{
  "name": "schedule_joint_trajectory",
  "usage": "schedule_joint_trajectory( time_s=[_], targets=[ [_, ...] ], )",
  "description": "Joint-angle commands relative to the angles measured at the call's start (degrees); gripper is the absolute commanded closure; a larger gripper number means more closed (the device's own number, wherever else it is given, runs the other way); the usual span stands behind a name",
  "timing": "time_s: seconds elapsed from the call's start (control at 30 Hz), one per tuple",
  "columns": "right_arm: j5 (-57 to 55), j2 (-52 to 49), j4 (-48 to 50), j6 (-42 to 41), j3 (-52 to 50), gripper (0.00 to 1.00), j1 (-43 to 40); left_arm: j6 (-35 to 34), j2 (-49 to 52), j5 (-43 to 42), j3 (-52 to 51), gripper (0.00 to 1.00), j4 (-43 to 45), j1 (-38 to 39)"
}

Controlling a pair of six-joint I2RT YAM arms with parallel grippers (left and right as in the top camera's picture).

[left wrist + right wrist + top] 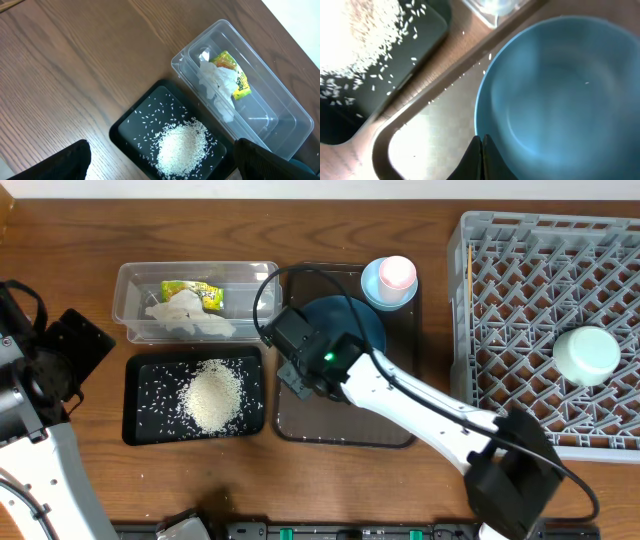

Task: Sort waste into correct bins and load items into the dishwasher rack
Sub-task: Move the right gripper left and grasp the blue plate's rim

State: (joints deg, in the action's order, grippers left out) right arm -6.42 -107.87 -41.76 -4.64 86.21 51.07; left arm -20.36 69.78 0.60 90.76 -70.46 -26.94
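No text is readable; dark lettering on the wrapper (235,80) is too blurred.

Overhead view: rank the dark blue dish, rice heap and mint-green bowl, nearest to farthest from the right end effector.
1. dark blue dish, beside it on the brown tray
2. rice heap, in the black tray
3. mint-green bowl, in the grey rack

Rice heap (212,395) in black tray (135,430), 8 o'clock; tissue (185,315), wrapper (197,293) in clear tub (124,300), 10 o'clock; mint bowl (587,352) in rack (520,250), 3 o'clock.
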Motion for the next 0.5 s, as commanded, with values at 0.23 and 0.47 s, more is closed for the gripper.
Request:
schedule_joint_trajectory(
  time_s=[0.23, 0.47],
  targets=[
    [-0.2, -2.6, -1.2, -0.4, 1.0, 0.61, 0.3, 0.2, 0.2, 0.5, 0.4, 0.07, 0.0, -0.3],
    [2.4, -9.3, -1.2, -0.4, 1.0, 0.51, 0.3, 0.2, 0.2, 0.5, 0.4, 0.07, 0.0, -0.3]
  ],
)
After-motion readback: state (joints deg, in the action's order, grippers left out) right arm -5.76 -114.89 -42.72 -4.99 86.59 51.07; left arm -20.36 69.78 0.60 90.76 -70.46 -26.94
